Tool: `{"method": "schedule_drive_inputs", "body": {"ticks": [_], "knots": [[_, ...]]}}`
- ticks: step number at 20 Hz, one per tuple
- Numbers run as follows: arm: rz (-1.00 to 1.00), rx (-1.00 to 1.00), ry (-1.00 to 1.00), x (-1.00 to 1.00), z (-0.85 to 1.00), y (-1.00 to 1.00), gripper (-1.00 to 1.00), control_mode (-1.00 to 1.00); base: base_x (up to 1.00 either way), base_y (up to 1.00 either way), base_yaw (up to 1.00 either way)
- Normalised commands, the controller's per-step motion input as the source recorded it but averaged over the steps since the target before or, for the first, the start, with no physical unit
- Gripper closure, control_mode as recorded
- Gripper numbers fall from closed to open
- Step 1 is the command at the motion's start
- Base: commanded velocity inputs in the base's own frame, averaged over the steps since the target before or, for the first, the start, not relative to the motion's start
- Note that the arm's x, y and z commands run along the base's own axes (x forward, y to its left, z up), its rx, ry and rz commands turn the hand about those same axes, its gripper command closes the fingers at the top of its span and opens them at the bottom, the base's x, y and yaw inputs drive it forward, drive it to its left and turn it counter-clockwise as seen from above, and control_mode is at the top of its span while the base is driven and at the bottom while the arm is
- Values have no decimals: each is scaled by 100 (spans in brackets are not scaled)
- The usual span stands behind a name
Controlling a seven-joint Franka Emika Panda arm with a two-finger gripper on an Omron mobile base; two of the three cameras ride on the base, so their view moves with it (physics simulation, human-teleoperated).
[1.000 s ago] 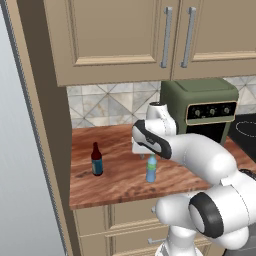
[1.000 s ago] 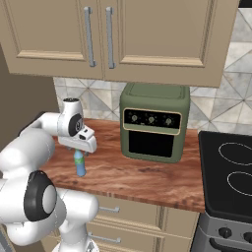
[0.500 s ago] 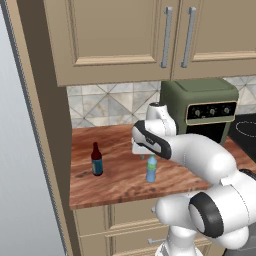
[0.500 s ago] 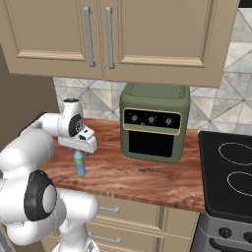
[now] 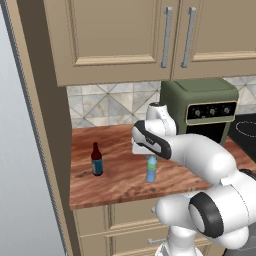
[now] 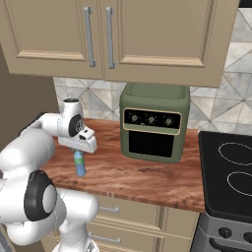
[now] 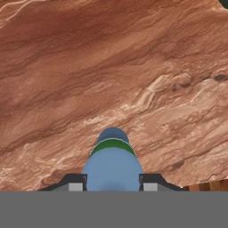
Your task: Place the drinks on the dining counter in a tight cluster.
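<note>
The hand [image 7: 112,182] sits right down over the light-blue bottle [image 7: 112,167], and in the hand view its two dark fingertips [image 7: 75,181] flank the bottle's body, one on each side, drawn in tight against it — a pinch on the bottle just above the green band. From the left base view the hand [image 5: 150,152] comes down on the bottle [image 5: 151,170] from above, the arm bent over it; the bottle stands upright with its base on the wood counter [image 5: 120,180], toward the front edge. From the right base view the hand [image 6: 78,149] covers the bottle's top, and the blue body [image 6: 79,165] shows below it, upright.

Moving outward — the slim dark-brown bottle [image 5: 97,160] with its blue label stands upright on the same counter, well apart from the blue one, off toward the tall beige panel at the counter's end. This is the short wood-grain counter under the beige wall cabinets [image 5: 130,40], with a grey tiled backsplash [image 5: 110,105] behind it.

On the far side of the arm sits an olive-green toaster oven [image 6: 153,123] with a dark door and a row of knobs, back against the tiles. Beyond it, a black stovetop [image 6: 229,172] with ring burners.
</note>
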Motion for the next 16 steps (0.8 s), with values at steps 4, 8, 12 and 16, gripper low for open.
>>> {"method": "schedule_drive_inputs", "body": {"ticks": [4,8,12,16], "knots": [[0,0,0,0,0,0,100,-100,0,0,0],[0,0,-1,-3,0,0,100,-100,0,0,0],[0,0,-12,-42,2,0,100,-100,0,0,0],[2,0,-19,-91,46,0,100,-100,0,0,0]]}}
